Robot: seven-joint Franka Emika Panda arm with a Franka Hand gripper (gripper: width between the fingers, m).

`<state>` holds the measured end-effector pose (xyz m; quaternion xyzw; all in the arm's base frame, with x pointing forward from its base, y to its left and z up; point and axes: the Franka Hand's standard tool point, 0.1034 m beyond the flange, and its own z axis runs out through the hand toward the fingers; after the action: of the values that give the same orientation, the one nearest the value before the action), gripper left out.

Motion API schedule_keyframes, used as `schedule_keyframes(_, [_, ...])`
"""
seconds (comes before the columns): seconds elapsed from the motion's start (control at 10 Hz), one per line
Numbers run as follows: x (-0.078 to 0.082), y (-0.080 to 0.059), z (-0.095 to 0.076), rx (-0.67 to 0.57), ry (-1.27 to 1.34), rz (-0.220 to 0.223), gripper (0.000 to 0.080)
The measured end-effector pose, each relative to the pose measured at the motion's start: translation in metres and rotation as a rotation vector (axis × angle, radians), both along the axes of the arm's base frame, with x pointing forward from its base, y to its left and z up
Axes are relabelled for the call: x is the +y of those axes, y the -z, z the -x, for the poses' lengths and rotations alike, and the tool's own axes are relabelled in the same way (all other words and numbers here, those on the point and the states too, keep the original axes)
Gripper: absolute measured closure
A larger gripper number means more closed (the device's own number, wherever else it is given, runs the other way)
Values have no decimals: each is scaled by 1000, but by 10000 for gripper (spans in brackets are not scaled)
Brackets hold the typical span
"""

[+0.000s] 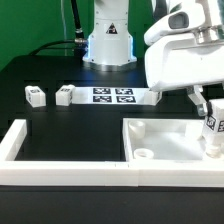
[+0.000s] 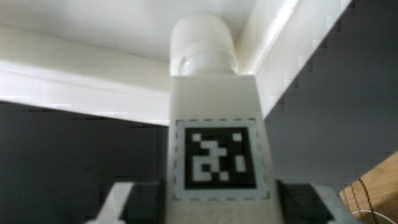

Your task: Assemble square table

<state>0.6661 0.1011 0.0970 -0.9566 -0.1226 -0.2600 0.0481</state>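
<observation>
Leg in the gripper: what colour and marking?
The leg is white with black-and-white tags; wrist view shows one best.

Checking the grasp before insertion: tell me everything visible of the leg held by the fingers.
The leg is a white, plastic-looking block with a rounded far end and black-white tags on more than one face. The fingers clamp its sides by the tags. It hangs roughly upright over the slab near the exterior view's right; contact with the slab cannot be told.

square slab [image 1: 131, 142]: 1 | leg blocks [image 1: 35, 95]: 4 | marker board [image 1: 112, 96]: 1 | border wall [image 1: 60, 172]: 1
</observation>
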Motion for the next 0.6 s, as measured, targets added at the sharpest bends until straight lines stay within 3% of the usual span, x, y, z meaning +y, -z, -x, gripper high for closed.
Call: schedule_keyframes(0.6, [1,15,0,4,2,0,509])
